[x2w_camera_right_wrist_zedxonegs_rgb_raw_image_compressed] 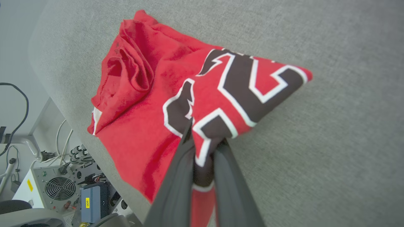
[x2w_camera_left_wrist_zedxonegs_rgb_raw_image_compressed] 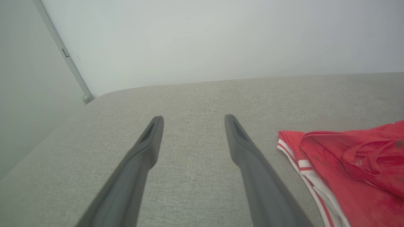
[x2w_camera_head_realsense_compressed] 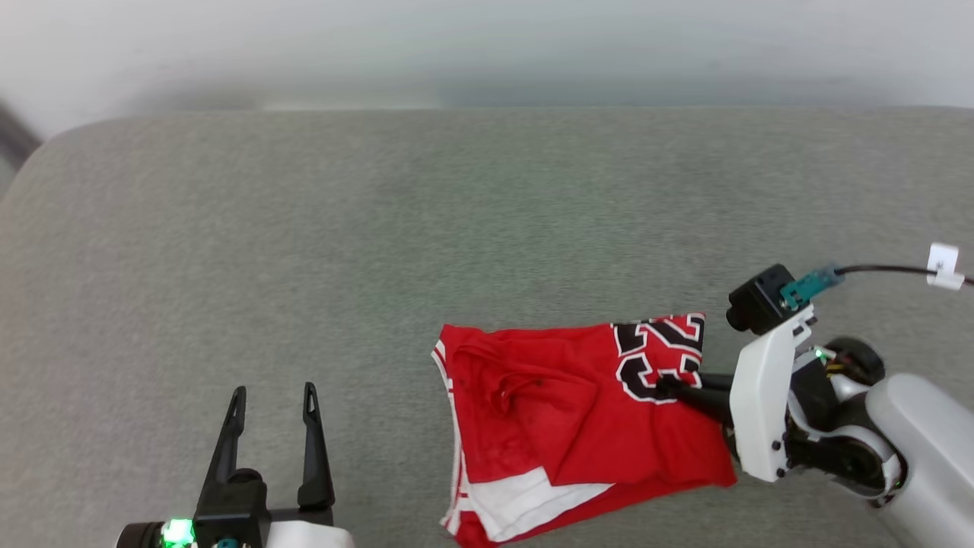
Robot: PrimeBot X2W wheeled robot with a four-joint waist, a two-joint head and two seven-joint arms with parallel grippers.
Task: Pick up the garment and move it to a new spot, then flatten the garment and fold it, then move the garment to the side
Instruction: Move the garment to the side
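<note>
Red jersey cloth is what your next move turns on, so start at the near edge. The garment [x2w_camera_head_realsense_compressed: 548, 411] lies crumpled close to the front of the grey desk [x2w_camera_head_realsense_compressed: 380, 228], with its white sleeve and striped trim at the nearest corner. Left of the garment and well apart from it, your left gripper [x2w_camera_head_realsense_compressed: 275, 390] hangs with its fingers spread wide, holding nothing. At the garment's right side, your right gripper [x2w_camera_head_realsense_compressed: 666, 387] reaches in from the right, fingers pointing left and pressed together on a raised fold of the black-and-white number print. The garment's bulk therefore lies left of that pinch, and its long axis runs left to right, roughly in line with those fingers. Your right arm is the nearer one and the only one touching the cloth. You look to be at the pick-up. Lifting by this one fold would probably leave the rest trailing leftward. Beyond the garment, the desk offers room for a new spot.
</note>
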